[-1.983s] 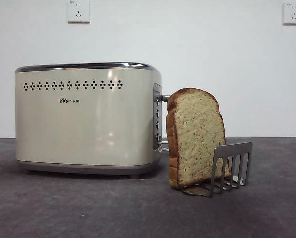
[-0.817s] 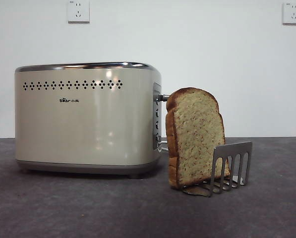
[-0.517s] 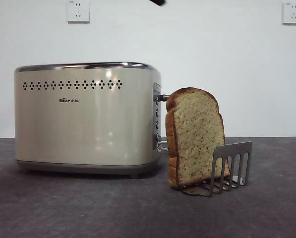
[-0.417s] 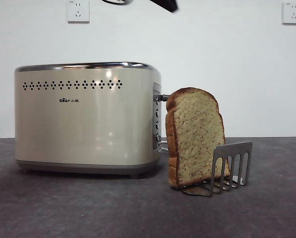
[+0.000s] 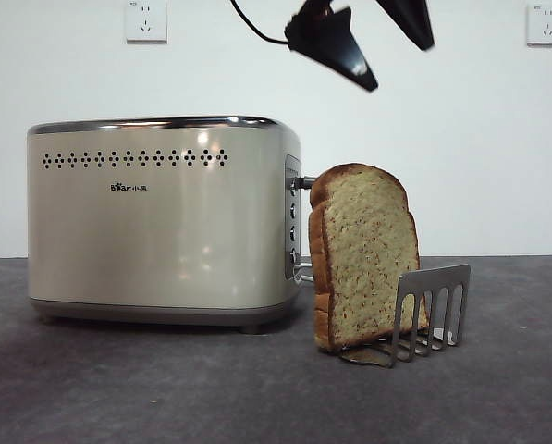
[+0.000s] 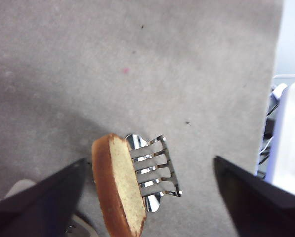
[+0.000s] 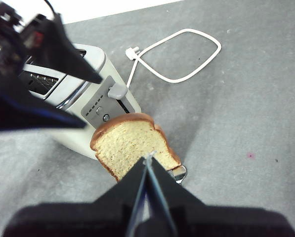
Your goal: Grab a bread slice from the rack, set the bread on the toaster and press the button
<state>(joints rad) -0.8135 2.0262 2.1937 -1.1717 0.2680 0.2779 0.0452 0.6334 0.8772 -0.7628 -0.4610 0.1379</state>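
Slice of bread (image 5: 363, 254) upright in the rack (image 5: 431, 310), beside the toaster (image 5: 165, 217). Left end effector (image 5: 386, 51), jaws spread wide, hangs directly above the slice; right end effector (image 7: 148, 170), closed, waits farther off.

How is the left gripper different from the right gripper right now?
The left gripper has its jaws spread wide; the right gripper has its jaws pressed together. The left gripper hangs right above the slice of bread in the rack, with the slice below the gap; the right gripper is aimed at the slice from farther off. Both hold nothing.
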